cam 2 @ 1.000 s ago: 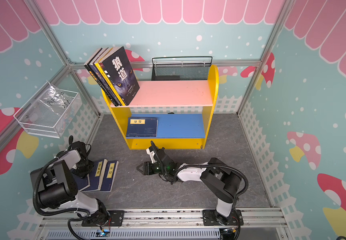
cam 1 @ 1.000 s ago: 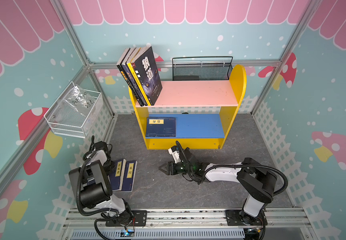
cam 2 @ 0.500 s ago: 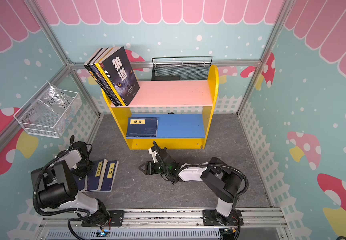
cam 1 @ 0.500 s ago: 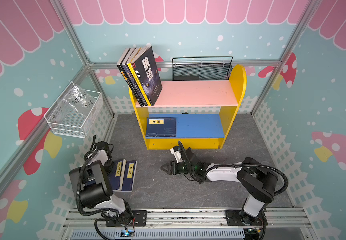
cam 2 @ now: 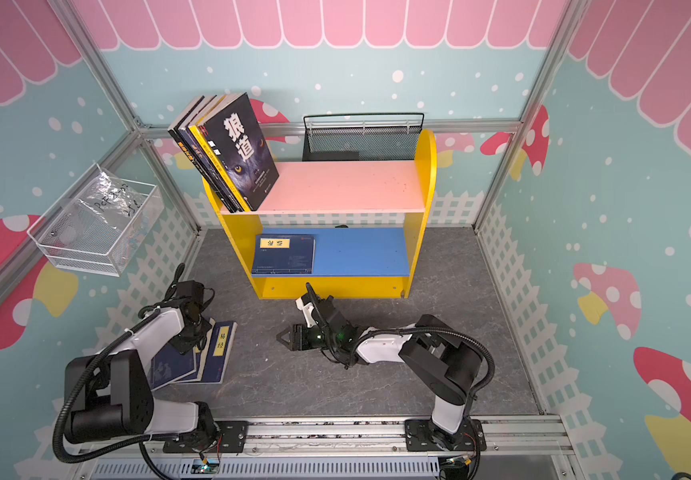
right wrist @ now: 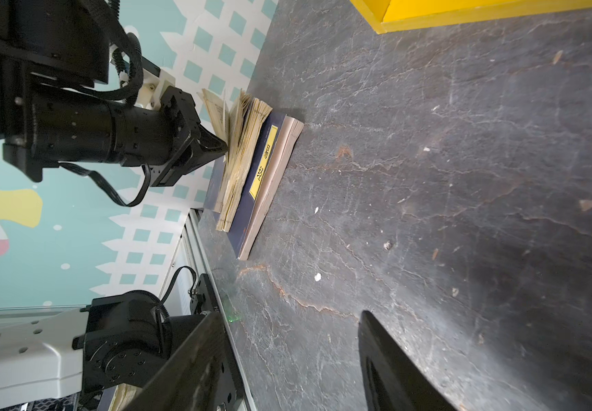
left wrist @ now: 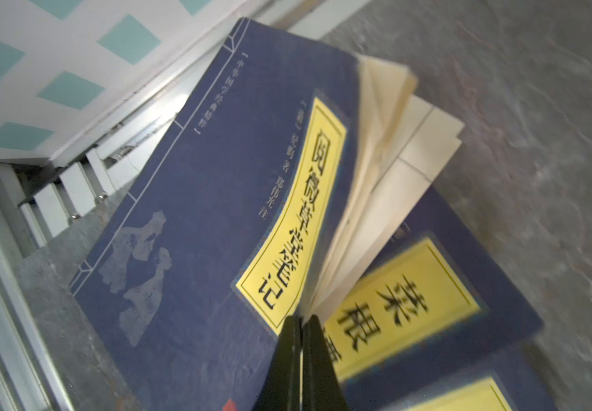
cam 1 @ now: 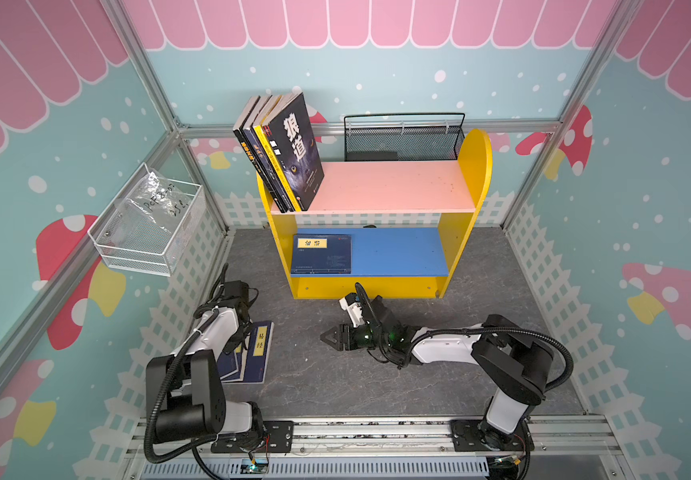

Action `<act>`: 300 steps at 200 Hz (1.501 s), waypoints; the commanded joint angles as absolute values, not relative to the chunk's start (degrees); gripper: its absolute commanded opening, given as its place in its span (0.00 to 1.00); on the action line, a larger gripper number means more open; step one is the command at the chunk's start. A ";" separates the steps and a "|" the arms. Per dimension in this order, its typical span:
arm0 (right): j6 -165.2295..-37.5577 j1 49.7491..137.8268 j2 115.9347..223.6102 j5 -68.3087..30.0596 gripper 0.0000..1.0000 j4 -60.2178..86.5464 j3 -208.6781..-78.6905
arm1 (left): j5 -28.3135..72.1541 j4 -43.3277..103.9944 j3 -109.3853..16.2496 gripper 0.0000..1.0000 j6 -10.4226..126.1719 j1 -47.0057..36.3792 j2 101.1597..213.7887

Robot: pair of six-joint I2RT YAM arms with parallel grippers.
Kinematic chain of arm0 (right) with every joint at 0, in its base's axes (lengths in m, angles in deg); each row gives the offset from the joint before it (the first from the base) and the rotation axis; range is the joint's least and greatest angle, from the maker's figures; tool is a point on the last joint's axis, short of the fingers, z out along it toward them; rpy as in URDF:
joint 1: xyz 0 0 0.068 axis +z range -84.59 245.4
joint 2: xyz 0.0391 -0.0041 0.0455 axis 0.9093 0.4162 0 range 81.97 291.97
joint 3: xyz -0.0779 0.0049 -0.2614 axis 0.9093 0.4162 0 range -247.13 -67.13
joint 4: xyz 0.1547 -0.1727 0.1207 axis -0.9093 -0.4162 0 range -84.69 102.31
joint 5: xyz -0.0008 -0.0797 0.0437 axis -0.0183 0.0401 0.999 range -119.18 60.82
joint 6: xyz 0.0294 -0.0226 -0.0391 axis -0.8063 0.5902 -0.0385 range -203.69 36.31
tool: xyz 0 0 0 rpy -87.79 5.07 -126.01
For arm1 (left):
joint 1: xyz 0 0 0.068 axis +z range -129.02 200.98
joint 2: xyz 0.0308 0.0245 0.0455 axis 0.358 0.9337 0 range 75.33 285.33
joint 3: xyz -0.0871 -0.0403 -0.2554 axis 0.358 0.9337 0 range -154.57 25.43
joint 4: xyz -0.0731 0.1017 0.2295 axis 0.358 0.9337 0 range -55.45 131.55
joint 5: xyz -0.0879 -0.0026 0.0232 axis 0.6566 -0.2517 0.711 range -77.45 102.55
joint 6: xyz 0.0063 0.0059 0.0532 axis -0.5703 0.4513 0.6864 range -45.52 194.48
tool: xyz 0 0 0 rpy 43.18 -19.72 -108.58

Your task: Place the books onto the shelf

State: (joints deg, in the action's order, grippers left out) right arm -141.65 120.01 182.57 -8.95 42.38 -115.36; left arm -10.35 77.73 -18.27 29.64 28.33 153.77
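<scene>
The shelf (cam 1: 476, 166) stands at the back, and several books (cam 1: 294, 149) lean on its pink upper board. One navy book (cam 1: 322, 254) lies flat on the blue lower board. A pile of navy books (cam 1: 258, 353) with yellow labels lies on the floor at the left. My left gripper (left wrist: 301, 320) is shut on the cover edge of the top navy book (left wrist: 198, 231), lifting it so the pages fan out above the second book (left wrist: 412, 295). My right gripper (right wrist: 289, 315) is open and holds nothing, low over the floor (cam 1: 325, 336), pointing at the pile (right wrist: 262, 170).
A black wire basket (cam 1: 402, 139) sits behind the shelf's upper board. A white wire basket (cam 1: 148, 224) hangs on the left wall. White picket fencing and aluminium rails line the grey stone-pattern floor (cam 1: 377, 382).
My left gripper has closed on the top book's cover edge. The right arm has barely moved.
</scene>
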 commanded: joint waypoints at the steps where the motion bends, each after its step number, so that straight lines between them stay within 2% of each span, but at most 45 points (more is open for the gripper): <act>1: -142.60 119.63 183.86 -8.14 0.62 43.92 -115.46 | -7.58 78.89 -16.70 0.00 25.47 22.29 150.64; 26: -141.51 119.61 183.92 -8.09 0.62 43.91 -115.90 | 0.34 76.93 -15.59 0.00 21.72 15.71 147.59; 67: -141.51 119.52 183.71 -9.53 0.65 43.65 -115.34 | 5.08 72.06 -14.64 0.00 11.34 2.79 141.48; 112: -141.97 118.24 182.07 -10.49 0.66 42.93 -112.50 | 3.97 68.53 -14.43 0.01 3.00 -6.87 138.87; 160: -141.35 117.10 176.81 -14.48 0.66 40.44 -108.84 | 2.69 66.98 -19.61 0.01 1.69 -14.64 143.67; 184: -139.74 116.82 173.74 -18.13 0.71 34.82 -108.92 | 3.65 65.21 -21.22 0.13 2.70 -15.91 145.85; 195: -138.70 116.73 172.32 -20.04 0.73 31.74 -109.32 | 4.21 64.88 -21.65 0.27 3.55 -16.21 146.08; 206: -137.82 116.67 171.11 -21.83 0.76 29.30 -109.58 | 4.81 64.67 -21.87 0.35 4.50 -16.31 145.92; 221: -136.97 116.49 169.77 -23.60 0.78 27.41 -109.91 | 5.48 64.39 -21.86 0.56 5.97 -16.29 144.75; 228: -136.72 116.46 169.49 -24.28 0.78 26.49 -110.23 | 5.93 64.19 -21.70 0.62 6.73 -16.29 143.95; 271: -136.23 116.38 170.65 -26.01 0.80 22.55 -112.73 | 4.86 67.22 -19.10 0.79 14.53 -16.12 134.08; 279: -136.33 116.38 171.15 -25.84 0.80 22.03 -113.04 | 4.08 68.63 -18.83 0.98 17.82 -15.92 131.97; 300: -136.77 116.33 172.39 -24.98 0.78 19.67 -113.82 | 4.18 73.06 -16.92 0.99 23.96 -13.82 127.31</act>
